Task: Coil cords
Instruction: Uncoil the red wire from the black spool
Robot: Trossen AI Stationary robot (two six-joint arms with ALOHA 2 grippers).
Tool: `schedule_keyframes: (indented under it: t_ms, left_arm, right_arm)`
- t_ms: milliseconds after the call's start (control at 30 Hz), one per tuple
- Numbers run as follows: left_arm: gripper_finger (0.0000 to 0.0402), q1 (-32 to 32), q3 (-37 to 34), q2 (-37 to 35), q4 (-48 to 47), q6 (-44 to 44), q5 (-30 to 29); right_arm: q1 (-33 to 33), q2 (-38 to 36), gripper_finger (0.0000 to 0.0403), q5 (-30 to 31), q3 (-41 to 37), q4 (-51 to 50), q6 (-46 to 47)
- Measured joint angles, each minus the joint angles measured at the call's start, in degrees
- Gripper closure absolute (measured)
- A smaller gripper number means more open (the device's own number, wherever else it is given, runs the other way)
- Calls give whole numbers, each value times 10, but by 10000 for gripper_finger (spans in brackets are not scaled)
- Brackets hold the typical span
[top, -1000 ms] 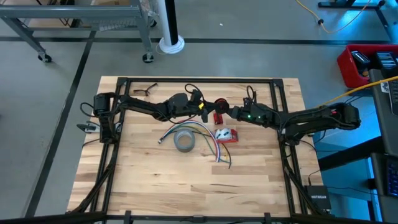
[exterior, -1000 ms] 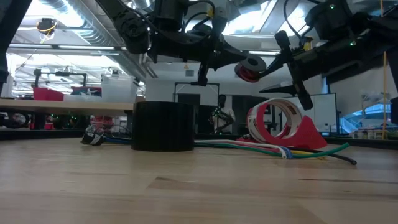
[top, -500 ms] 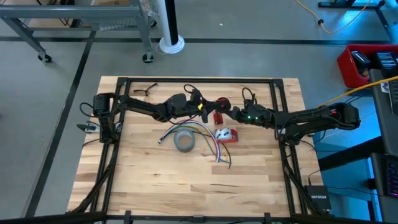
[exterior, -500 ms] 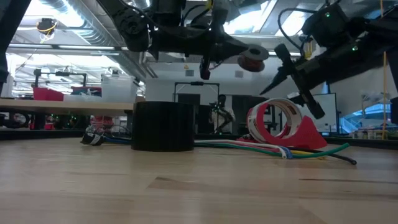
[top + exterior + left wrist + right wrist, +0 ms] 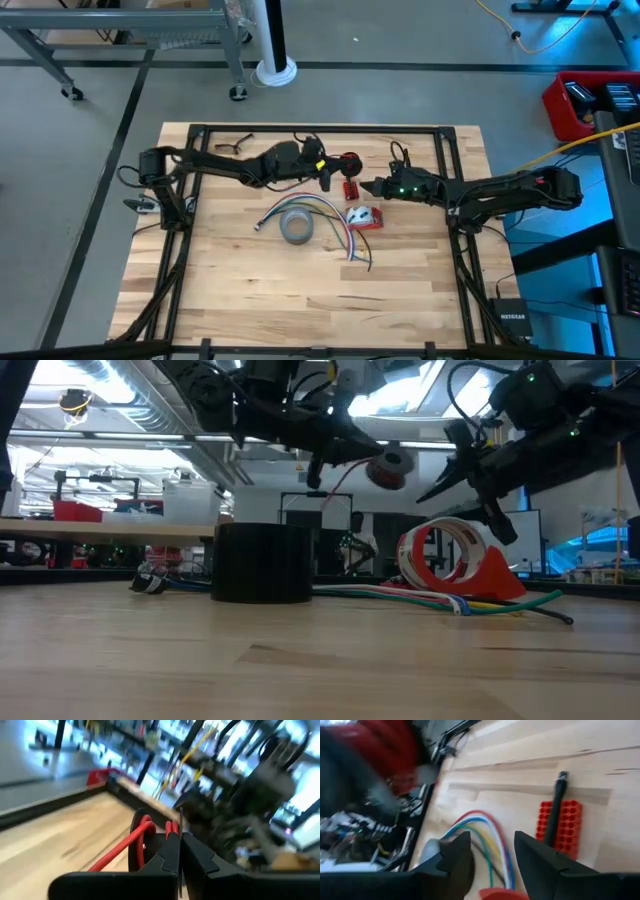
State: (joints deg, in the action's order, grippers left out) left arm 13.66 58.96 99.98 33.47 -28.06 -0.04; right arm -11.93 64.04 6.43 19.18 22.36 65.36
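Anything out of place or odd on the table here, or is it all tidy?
Mostly untidy, not damaged. A fan of loose coloured cords sprawls uncoiled over the table beside the grey tape roll. The left gripper, shut, holds a small spool of red wire in the air by its rim. The right gripper is open and empty.

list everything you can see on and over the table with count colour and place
tape roll: 1, grey, flat on the table near the middle
wire bundle: 1, red, blue, green, yellow and white strands, fanned out beside the tape roll
tape dispenser: 1, red with a white roll, right of the tape roll
block: 1, red, studded, on the table under the claws
glasses: 1 pair, dark, far left corner of the table
red wire: 1, red, held up in the air, partly wound on a small spool
left claw: 1, dark, shut on the rim of the red wire's spool, above the table
right claw: 1, dark, open, close beside the spool
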Motion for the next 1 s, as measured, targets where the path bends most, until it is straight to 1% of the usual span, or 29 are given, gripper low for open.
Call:
schedule_keyframes:
  t_ms: [67,200,333,400,467,500,567,600,667,700,733,767,800,867,900,933,1000]
  left_arm:
    - [401,7,0,-26,-90,11,33]
    - [401,23,0,-81,-287,33,116]
    - [401,48,0,-123,-441,-20,161]
    - [401,63,0,-142,-513,-46,153]
    - [401,78,0,-161,-560,-54,109]
    - [401,86,0,-171,-575,-54,77]
    - [401,99,0,-186,-565,-54,11]
    - [401,104,0,-190,-542,-50,-8]
    - [401,111,0,-191,-460,-40,-11]
    - [401,110,0,-190,-404,-31,4]
    - [401,105,0,-183,-345,-23,42]
    - [401,99,0,-175,-287,-11,100]
    - [401,94,0,-167,-241,0,172]
    - [401,81,0,-151,-188,8,325]
    - [402,76,0,-147,-181,9,379]
    - [402,71,0,-146,-187,2,412]
    - [402,67,0,-146,-208,-15,422]
  right_arm:
    - [-1,-14,247,-11,0,-2,-12]
    - [-1,-44,247,-8,0,3,-16]
    - [-1,-58,247,-5,0,13,-14]
    - [-1,-59,247,-5,0,19,-13]
    - [-1,-59,247,-5,0,20,-13]
    - [-1,-59,247,-5,0,20,-13]
    - [-1,-59,247,-5,0,25,-12]
    - [-1,-59,247,-5,0,34,-12]
    - [-1,-59,247,-5,0,52,-12]
    - [-1,-59,247,-5,0,63,-12]
    - [-1,-59,247,-5,0,72,-12]
    - [-1,-59,247,-5,0,80,-12]
    - [-1,-59,247,-5,0,86,-13]
    - [-1,-59,247,-11,0,93,-15]
    - [-1,-59,247,-15,0,95,-16]
    - [-1,-59,247,-18,0,96,-16]
    - [-1,-59,247,-26,0,99,-17]
